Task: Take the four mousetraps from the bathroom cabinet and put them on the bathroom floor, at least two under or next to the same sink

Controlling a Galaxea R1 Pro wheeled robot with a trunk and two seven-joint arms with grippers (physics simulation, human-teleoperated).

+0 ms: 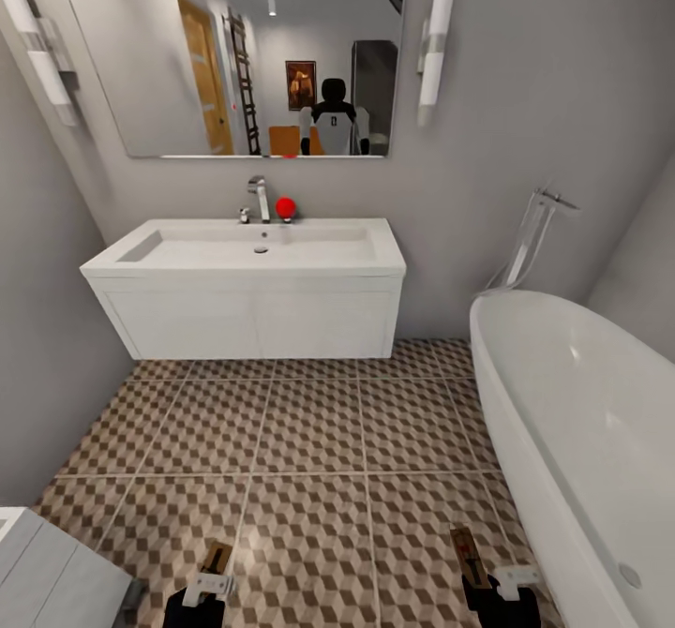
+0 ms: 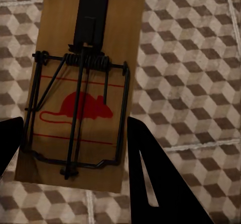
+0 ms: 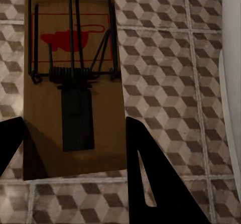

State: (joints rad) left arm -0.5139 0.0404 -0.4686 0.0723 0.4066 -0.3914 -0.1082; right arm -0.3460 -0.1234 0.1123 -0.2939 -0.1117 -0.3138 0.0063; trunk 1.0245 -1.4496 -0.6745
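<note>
- Left gripper (image 1: 212, 579), cut off at the picture's edge, pinches a mousetrap (image 2: 80, 83) between its fingers (image 2: 165, 184).
- Right gripper (image 1: 489, 579) pinches another mousetrap (image 3: 73, 78), above the floor (image 1: 309, 422), facing the sink (image 1: 248, 276).

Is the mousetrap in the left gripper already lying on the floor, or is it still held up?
Held up. The left gripper has its fingers on both sides of the mousetrap, and the bathroom floor appears behind the board.

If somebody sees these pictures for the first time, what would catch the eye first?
Probably the two mousetraps, one held in the left tool and one in the right tool, each wooden board printed with a red mouse under black wire. Next, the white sink straight ahead under a wide mirror, and the big white bathtub at the right.
</note>
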